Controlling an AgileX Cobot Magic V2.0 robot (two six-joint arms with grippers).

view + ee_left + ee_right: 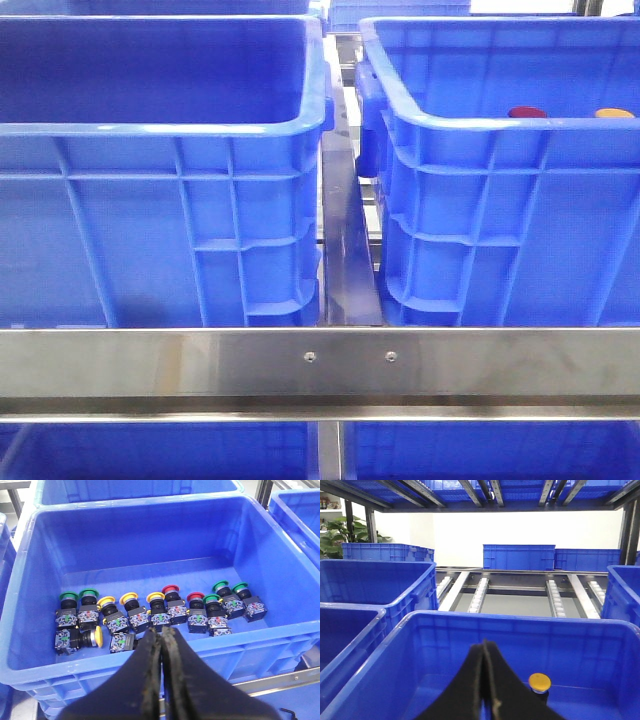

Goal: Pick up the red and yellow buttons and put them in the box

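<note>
In the front view a dark red button cap (527,112) and a yellow-orange button cap (614,113) show just over the near rim of the right blue box (500,124). The right wrist view shows the yellow button (539,681) standing upright inside this box (520,618); the red one is hidden there. My right gripper (484,643) is shut and empty, above the box, apart from the yellow button. My left gripper (162,630) is shut and empty, over the near wall of a twin crate (150,504). That crate holds several red (170,589), yellow (128,598) and green (88,592) push buttons.
The left crate (160,128) stands beside the right box, with a steel divider (348,250) between them and a steel rail (320,360) in front. More blue crates (519,556) and roller tracks (480,592) lie behind. Neither gripper shows in the front view.
</note>
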